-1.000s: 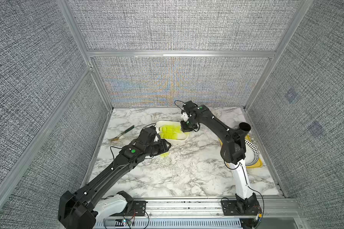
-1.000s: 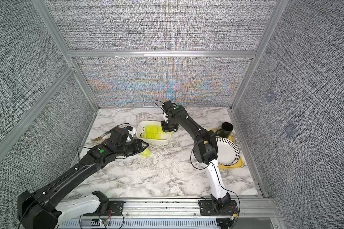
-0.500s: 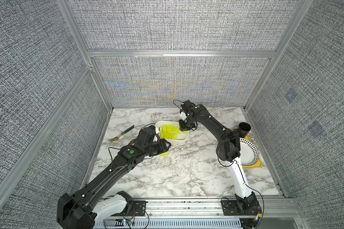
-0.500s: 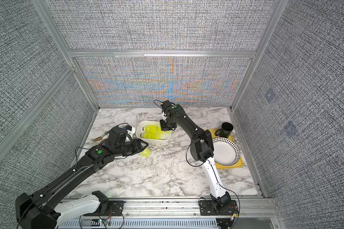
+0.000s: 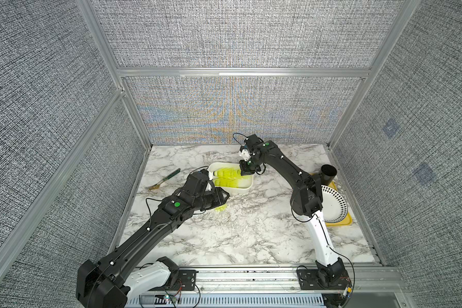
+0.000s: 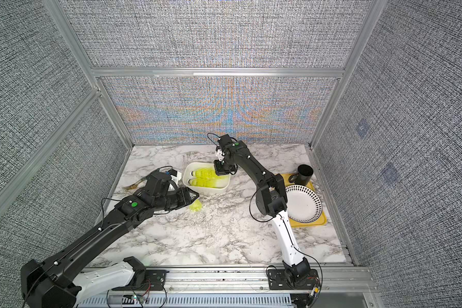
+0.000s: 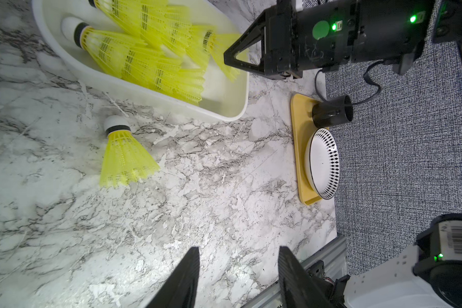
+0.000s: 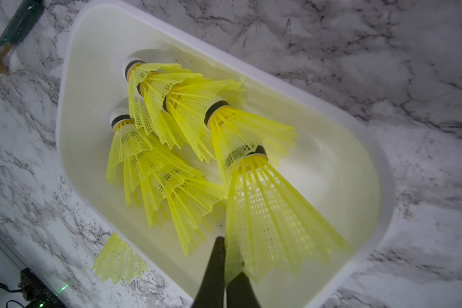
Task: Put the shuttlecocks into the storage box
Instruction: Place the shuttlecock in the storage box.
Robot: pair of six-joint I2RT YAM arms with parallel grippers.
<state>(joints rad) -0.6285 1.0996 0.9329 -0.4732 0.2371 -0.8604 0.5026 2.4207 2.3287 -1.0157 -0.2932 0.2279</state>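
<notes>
The white storage box [image 5: 240, 190] [image 6: 211, 191] stands mid-table toward the back, with several yellow-green shuttlecocks [image 5: 226, 177] [image 8: 155, 160] nested inside it in two rows. My right gripper [image 5: 247, 173] [image 8: 230, 256] hangs over the box's right end, shut on the skirt edge of one shuttlecock [image 8: 267, 213], whose cap points into the box. A loose shuttlecock [image 5: 220, 208] [image 7: 124, 157] lies on the marble just in front of the box. My left gripper [image 5: 226, 198] [image 7: 239, 249] hovers beside it, open, nothing between its fingers.
A green-handled fork [image 5: 163, 181] lies at the back left. Along the right edge a yellow tray [image 5: 339, 222] carries a patterned white plate [image 5: 332, 205] and a black cup [image 5: 328, 173]. The right arm's elbow stands just left of the plate.
The right arm's elbow has swung left, while its gripper stays over the box's right end with the shuttlecock. The left arm has barely moved.
</notes>
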